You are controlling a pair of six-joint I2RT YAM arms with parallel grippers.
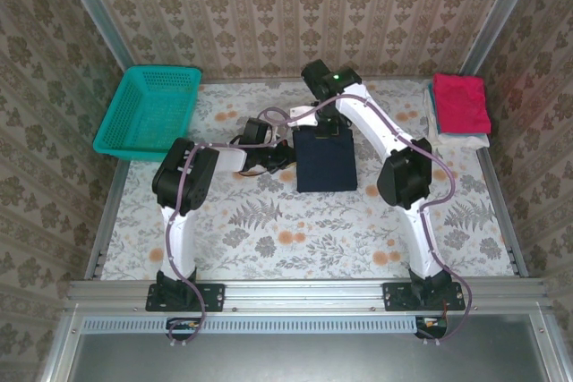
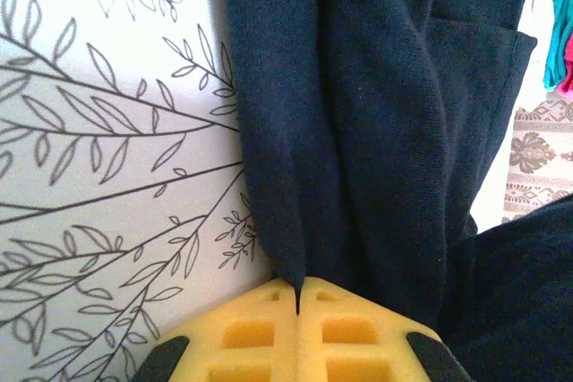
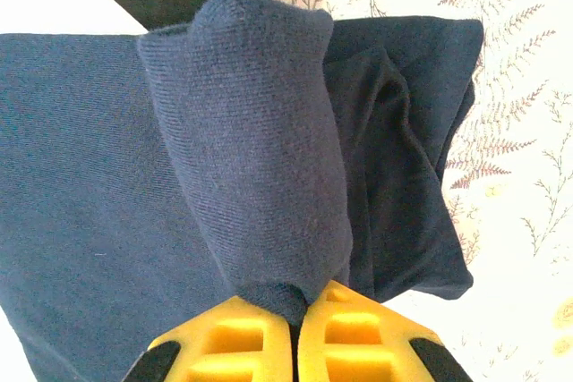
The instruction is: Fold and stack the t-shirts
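Navy t-shirt (image 1: 326, 160) lies as a near-finished rectangle in the middle of the table (image 1: 269, 239), its cloth pinched in the closed left gripper (image 2: 298, 291) and the closed right gripper (image 3: 300, 300), while the pink t-shirt (image 1: 461, 103) sits folded atop the white t-shirt (image 1: 458, 140) at the far right, so stacking probably remains.

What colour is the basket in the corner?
The basket is teal, a blue-green. The top external view shows it best.
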